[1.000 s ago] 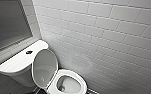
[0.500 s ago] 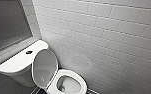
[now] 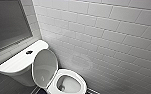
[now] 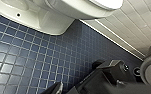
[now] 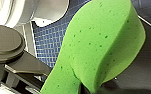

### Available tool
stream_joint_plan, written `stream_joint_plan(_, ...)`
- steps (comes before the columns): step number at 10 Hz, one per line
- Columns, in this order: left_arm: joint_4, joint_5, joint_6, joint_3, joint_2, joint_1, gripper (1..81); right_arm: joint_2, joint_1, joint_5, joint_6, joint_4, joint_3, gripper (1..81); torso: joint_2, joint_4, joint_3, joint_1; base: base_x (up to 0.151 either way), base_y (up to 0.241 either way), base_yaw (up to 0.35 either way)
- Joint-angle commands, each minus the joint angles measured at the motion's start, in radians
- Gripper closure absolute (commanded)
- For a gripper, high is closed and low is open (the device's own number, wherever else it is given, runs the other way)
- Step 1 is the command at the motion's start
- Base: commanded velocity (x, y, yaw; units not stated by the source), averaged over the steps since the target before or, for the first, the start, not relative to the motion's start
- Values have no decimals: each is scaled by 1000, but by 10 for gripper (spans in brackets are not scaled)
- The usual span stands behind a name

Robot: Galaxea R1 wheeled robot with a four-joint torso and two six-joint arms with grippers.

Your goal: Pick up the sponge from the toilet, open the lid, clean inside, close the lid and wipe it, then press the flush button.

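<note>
White wall tiles (image 3: 103, 30) and a dark blue floor (image 4: 28, 62) surround the toilet (image 3: 78, 77), whose lid (image 3: 44, 66) stands up against the tank (image 3: 16, 63) at 8 o'clock in the head view, leaving the bowl (image 3: 67, 85) at 6 o'clock free for cleaning; the flush button (image 3: 29, 52) sits on the tank top. The sponge (image 5: 101, 42) is bent close to the right wrist camera, so I judge the right gripper (image 5: 91, 86) pinches one end of it, ready for wiping. The bowl's front is cut off, its inside is blurred, and the left gripper (image 4: 66, 89), low over the floor, is open.
</note>
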Motion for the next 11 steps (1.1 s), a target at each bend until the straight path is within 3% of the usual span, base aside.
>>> stream_joint_plan(1, 22, 2, 2, -20, 62, 34, 10, -33, 7, -50, -3, -45, 5, 811, 98, 0, 39, -63, 0, 0, 0)
stream_joint_plan(2, 22, 5, 5, -47, 100, 61, 10, -23, 6, -52, -3, -48, -12, 811, 130, 0, 92, -84, 0, 0, 0)
stream_joint_plan(5, 22, 43, 9, -126, 191, 147, 10, 17, -16, -53, -4, -80, -87, 811, 218, 0, 168, -139, 0, 0, 0)
stream_joint_plan(8, 22, 203, 18, -189, 321, 187, 10, 56, -25, -53, -3, -105, -156, 811, 322, 0, 276, -208, 0, 0, 0)
stream_joint_plan(10, 22, 272, 21, -222, 405, 208, 10, 71, -30, -61, -3, -108, -179, 811, 392, 0, 338, -255, 0, 0, 0)
stream_joint_plan(11, 21, 309, 19, -236, 442, 221, 10, 86, -28, -69, -3, -106, -198, 811, 427, 0, 285, -278, 0, 0, 0)
